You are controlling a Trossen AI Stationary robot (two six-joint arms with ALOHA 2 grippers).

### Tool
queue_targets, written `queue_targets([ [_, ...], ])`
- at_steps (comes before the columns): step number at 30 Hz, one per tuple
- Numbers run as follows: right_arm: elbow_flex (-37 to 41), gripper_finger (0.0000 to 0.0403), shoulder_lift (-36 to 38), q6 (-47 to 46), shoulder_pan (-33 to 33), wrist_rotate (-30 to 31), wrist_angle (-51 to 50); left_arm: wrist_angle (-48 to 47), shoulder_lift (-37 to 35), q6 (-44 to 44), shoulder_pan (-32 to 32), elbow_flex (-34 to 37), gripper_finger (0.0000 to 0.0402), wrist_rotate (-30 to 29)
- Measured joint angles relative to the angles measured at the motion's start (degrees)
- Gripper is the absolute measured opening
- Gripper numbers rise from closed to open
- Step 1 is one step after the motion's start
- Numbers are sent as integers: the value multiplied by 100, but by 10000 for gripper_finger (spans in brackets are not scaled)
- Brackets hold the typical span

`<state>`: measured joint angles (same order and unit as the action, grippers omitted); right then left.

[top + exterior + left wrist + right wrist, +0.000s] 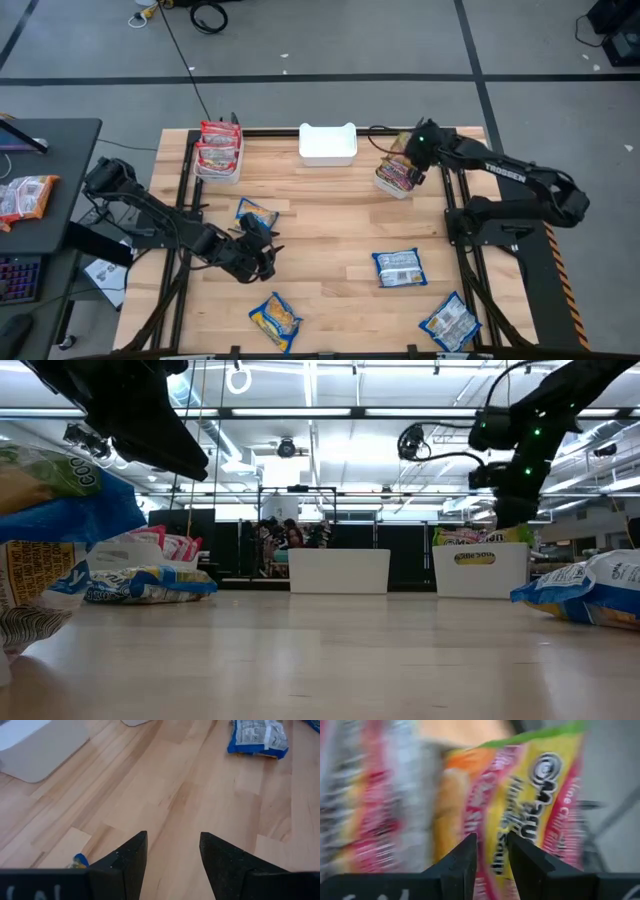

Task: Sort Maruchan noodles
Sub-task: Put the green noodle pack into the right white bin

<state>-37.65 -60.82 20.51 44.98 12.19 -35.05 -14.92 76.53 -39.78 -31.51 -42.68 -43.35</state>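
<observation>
I see three white bins along the bench's far edge: the left bin (219, 152) full of red packets (218, 140), the middle bin (328, 143) with its white inside showing, and the right bin (398, 176) with silvery-red packets (398, 172), over which my right gripper (413, 160) hangs, fingers parted a little with a yellow-green packet (540, 800) just ahead of them. Blue-yellow packets lie flat on the bench: one (257, 213) left of centre with its long axis slanting, just beside my released, empty left gripper (262, 247), one (275, 320) at the near edge, one (399, 267) right of centre lying roughly across, and one (449, 322) in the near right corner.
</observation>
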Motion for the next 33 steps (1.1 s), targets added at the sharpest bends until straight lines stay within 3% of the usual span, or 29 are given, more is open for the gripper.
queue_targets([
  [5,0,114,-351,-7,-182,-766,-374,0,0,1,-24,0,188,107],
  [9,-40,114,-331,0,-338,-627,-451,-1,0,41,-22,0,188,105],
  [17,-1001,114,100,-96,-524,-632,-645,-2,0,-7,-22,0,188,125],
  [20,-1114,114,137,-102,-467,-283,-456,17,0,-38,-22,0,188,123],
  [26,-857,114,-282,-108,-318,270,-413,17,-1,-112,-22,0,188,124],
  [33,-514,114,-952,-403,-533,-130,-285,15,-2,-106,-22,0,188,189],
])
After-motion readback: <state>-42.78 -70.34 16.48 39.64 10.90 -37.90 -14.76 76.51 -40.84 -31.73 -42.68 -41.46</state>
